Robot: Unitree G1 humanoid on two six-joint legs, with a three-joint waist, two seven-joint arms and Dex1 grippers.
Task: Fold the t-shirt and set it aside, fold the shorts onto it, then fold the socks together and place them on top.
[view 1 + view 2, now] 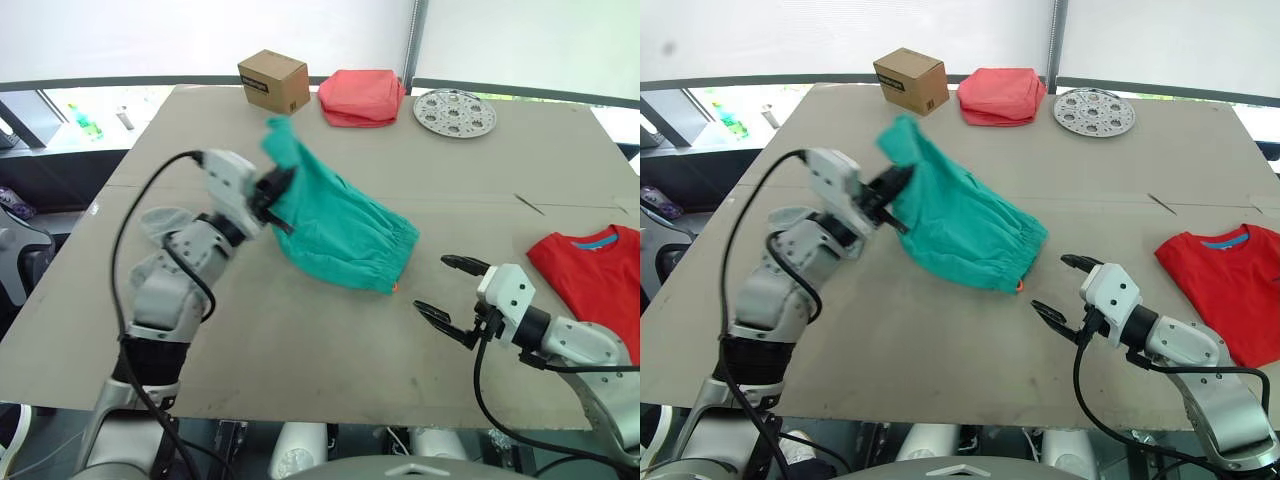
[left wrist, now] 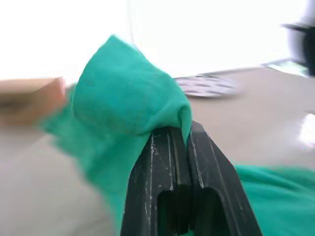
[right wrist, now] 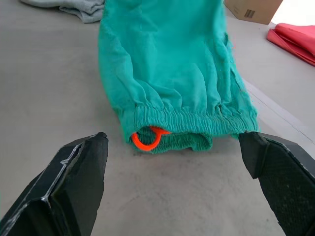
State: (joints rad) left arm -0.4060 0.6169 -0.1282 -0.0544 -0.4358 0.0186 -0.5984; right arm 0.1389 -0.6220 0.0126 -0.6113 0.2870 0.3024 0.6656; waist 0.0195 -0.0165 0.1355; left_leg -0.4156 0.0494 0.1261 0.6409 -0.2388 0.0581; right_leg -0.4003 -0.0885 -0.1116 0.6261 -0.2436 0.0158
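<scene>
Pinching one leg end of the shorts [image 1: 340, 225], the left gripper [image 1: 272, 190] lifts that end clear of the bench [image 1: 300, 340], its jaws clamped tight on a fold of teal cloth, as the left wrist view shows. From that raised end the garment's long axis slopes down and toward the robot's right, ending at the gathered waistband [image 3: 189, 123], which rests on the bench. The right gripper [image 1: 452, 290] hovers just beside that waistband, on its right and slightly nearer the robot, with its jaws spread wide and holding nothing. In the right wrist view the waistband lies straight ahead between the two open fingers, and the orange drawstring [image 3: 146, 138] loops out at its hem. The right arm is therefore the nearer one to the free end, and a short reach forward would probably let it take the waistband for the fold.

The shorts look soft and rumpled, hanging in loose creases and not yet folded. The t-shirt [image 1: 595, 275] lies flat at the bench's right edge, well apart from the shorts, bright red with a blue neckline, and appears already folded and set aside. The socks [image 3: 74, 7] show as a grey heap beyond the shorts in the right wrist view, untouched. At the far edge stand a cardboard box [image 1: 272, 80], a salmon-pink folded cloth [image 1: 362, 97] and a perforated metal disc [image 1: 454, 111].
</scene>
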